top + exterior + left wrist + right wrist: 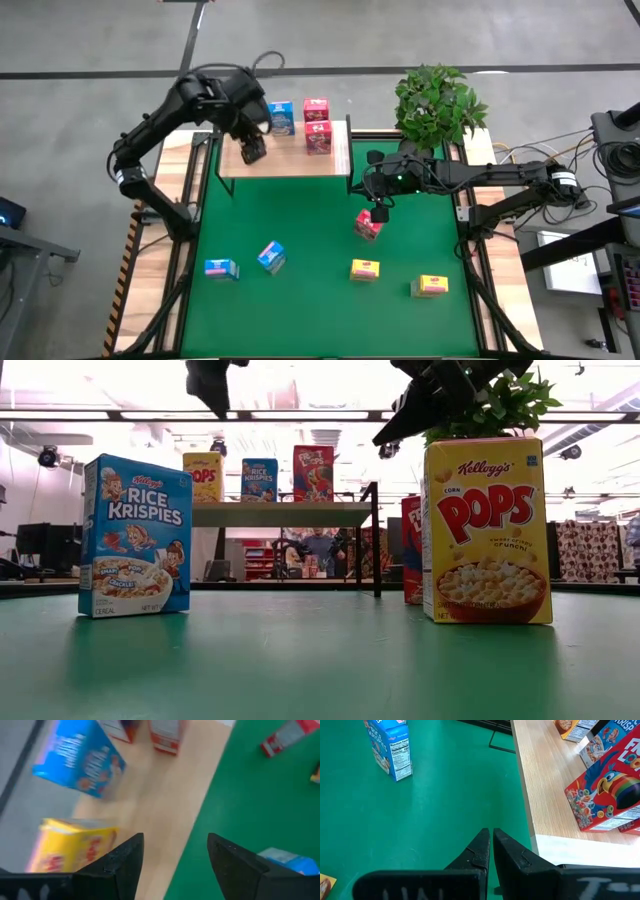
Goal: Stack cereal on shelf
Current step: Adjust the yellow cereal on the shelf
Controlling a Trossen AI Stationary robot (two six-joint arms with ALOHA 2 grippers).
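The shelf (290, 160) stands at the far side of the green mat. It carries a blue cereal box (282, 117), two pink-red boxes (316, 110) (319, 138) and a yellow box (75, 852). My left gripper (252, 148) (175, 840) hangs open above the shelf's left part, close to the yellow box. My right gripper (378, 210) (491, 832) is shut and hovers over the mat just right of the shelf, above a pink-red box (367, 226) that stands on the mat. Two blue boxes (221, 268) (271, 257) and two yellow boxes (365, 269) (431, 286) stand on the near mat.
A potted plant (438, 100) stands at the mat's far right corner, behind my right arm. The shelf's black corner post (349, 185) rises near my right gripper. Wooden table rims (165, 250) flank the mat. The board's near half (290, 165) holds four boxes.
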